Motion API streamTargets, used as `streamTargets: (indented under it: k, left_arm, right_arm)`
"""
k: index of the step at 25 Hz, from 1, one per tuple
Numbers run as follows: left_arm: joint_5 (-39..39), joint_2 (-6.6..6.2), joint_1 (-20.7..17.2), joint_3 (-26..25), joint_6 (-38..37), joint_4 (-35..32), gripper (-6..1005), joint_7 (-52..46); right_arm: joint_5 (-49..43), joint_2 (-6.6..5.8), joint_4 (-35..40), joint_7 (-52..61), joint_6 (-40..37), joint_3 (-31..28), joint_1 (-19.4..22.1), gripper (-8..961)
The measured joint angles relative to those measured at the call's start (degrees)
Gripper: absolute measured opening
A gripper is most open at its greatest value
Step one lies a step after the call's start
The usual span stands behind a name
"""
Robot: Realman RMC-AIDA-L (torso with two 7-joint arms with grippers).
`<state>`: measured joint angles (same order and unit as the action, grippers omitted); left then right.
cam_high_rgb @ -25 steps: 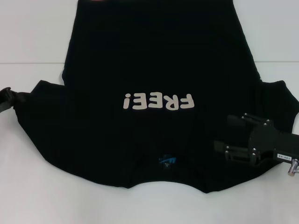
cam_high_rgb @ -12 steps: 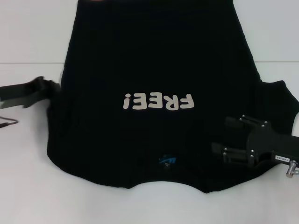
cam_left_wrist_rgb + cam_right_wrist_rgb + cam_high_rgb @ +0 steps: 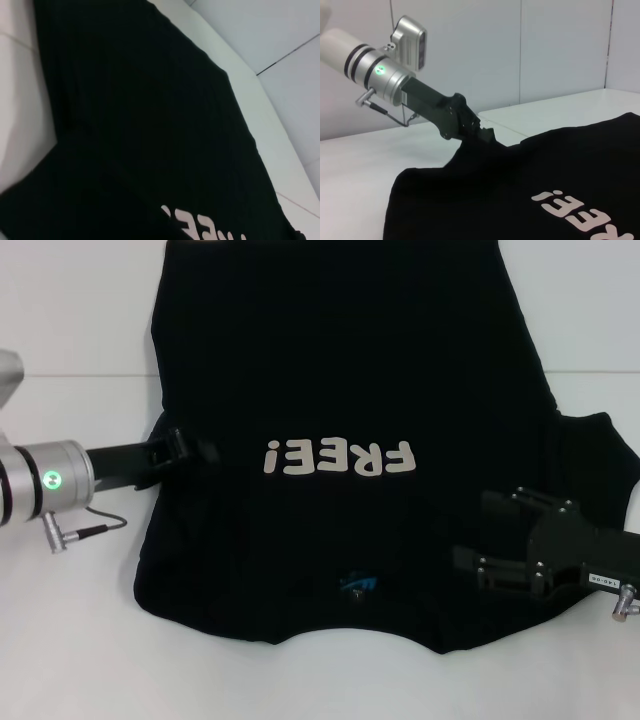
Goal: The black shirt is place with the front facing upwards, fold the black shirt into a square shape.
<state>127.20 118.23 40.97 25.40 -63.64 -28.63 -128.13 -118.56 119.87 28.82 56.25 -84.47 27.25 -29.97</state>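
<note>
The black shirt (image 3: 340, 370) is spread front-up on the white table (image 3: 70, 310), its collar and small blue neck label (image 3: 358, 583) toward the robot and the cream "FREE!" lettering (image 3: 340, 457) across the chest. The shirt's sleeve on the robot's left is seen drawn inward over the body, with the left gripper (image 3: 190, 448) at the fabric beside the lettering; in the right wrist view its fingers (image 3: 482, 135) appear pinched together on a raised peak of cloth, though black on black makes the exact grip hard to confirm. The right gripper (image 3: 490, 530) is held over the opposite shoulder area with its fingers spread apart and nothing seen between them; whether it touches the cloth cannot be told. The garment is judged to be light, thin and entirely limp: it will drape, stretch and wrinkle rather than hold a crease, and a single layer can slip out of a shallow pinch. Hold is best taken at seams and hems, namely the sleeve edge, shoulder seam and bottom hem, where the cloth is doubled and firmer. Carrying should be kept low and slow, so that the folded flap is laid flat and the layers beneath are not dragged along.
</note>
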Motion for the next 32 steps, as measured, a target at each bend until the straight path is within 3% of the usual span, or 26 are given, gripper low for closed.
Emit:
streamTargets:
  k: [8, 13, 17, 21, 27, 32]
  left_arm:
    - [-2.13, 0.23, -0.75, -0.34, -0.21, 4.76, 168, 0.4]
    - [-5.9, -0.84, -2.08, -0.69, -1.66, 7.02, 274, 0.2]
    - [-8.1, -2.24, -4.41, -4.07, -1.61, 7.13, 358, -0.61]
    - [-9.74, -2.51, -6.69, -6.46, -0.46, 7.16, 527, -0.76]
    - [-9.68, -2.21, -7.17, -6.24, 4.95, 7.99, 800, -0.44]
    - [-9.78, -1.83, -6.92, -6.0, 8.0, 8.14, 872, -0.26]
  right_arm:
    - [0.0, 0.0, -0.21, 0.0, 0.18, 0.0, -0.05, 885]
    - [0.0, 0.0, -0.58, -0.01, 0.3, 0.0, -0.09, 885]
    - [0.0, 0.0, -0.61, -0.05, 0.34, -0.03, -0.16, 885]
    - [0.0, 0.0, -0.62, -0.17, 0.44, -0.23, -0.18, 884]
    - [0.0, 0.0, -0.62, -0.3, 0.63, -0.2, -0.2, 884]
    - [0.0, 0.0, -0.62, -0.21, 0.64, -0.27, -0.26, 884]
